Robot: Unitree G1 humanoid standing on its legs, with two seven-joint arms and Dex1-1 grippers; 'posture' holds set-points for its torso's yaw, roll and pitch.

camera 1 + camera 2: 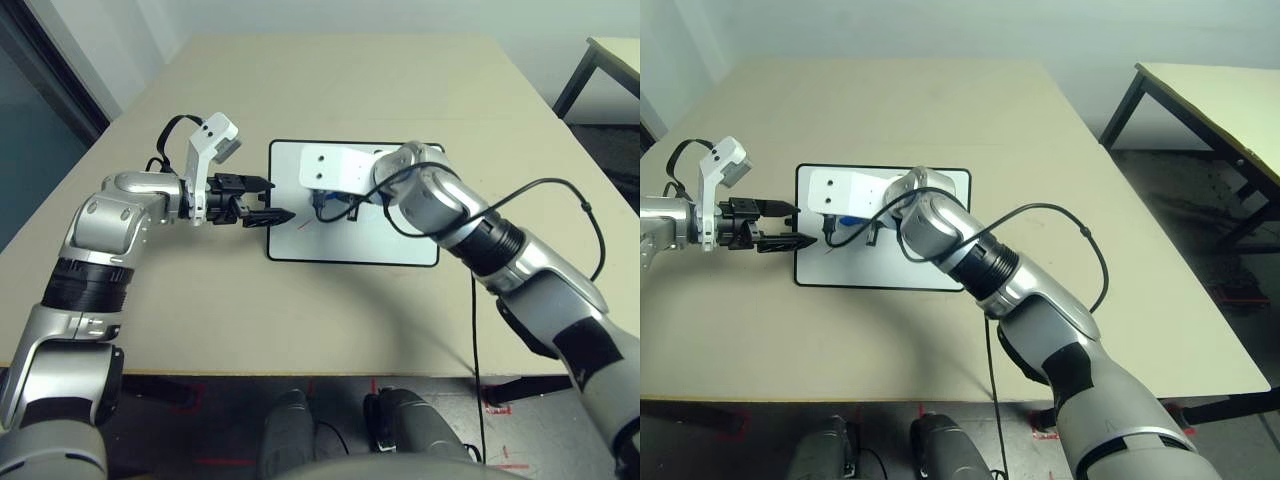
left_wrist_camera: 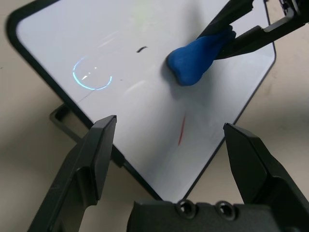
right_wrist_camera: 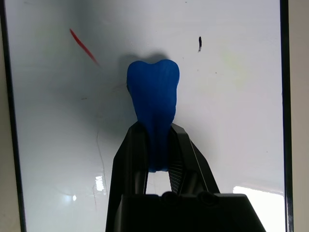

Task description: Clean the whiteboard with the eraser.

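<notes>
Whiteboard (image 1: 400, 235): glossy white, thin black frame, rounded corners, lying flat on the beige table (image 1: 330, 90) near the middle, long side running left to right. A short red stroke (image 3: 83, 47) and a small dark mark (image 3: 200, 44) are showing on its surface; faint grey lines are also showing in the right wrist view.

Eraser (image 3: 153, 104): bright blue oblong block, its free end pressing against the board face, squashed into a slightly lobed shape. It is sitting in the left half of the board, between the red stroke and the dark mark as the right wrist view shows them, touching neither.

Right gripper (image 3: 159, 154): two black fingers pinching the eraser by its rear end, one on each side, jaws closed onto it. The right arm is reaching across the board from the right, its silver forearm and a white bracket covering much of the board's middle in the head views.

Left gripper (image 1: 262, 200): fingers spread wide, holding nothing, hovering at the board's left edge with the tips pointing toward the board. Its wrist view is looking between the parted fingers (image 2: 91, 154) at the board, the eraser, and the right gripper's fingertips.

Black cable (image 1: 560, 190): looping off the right forearm over the table.
</notes>
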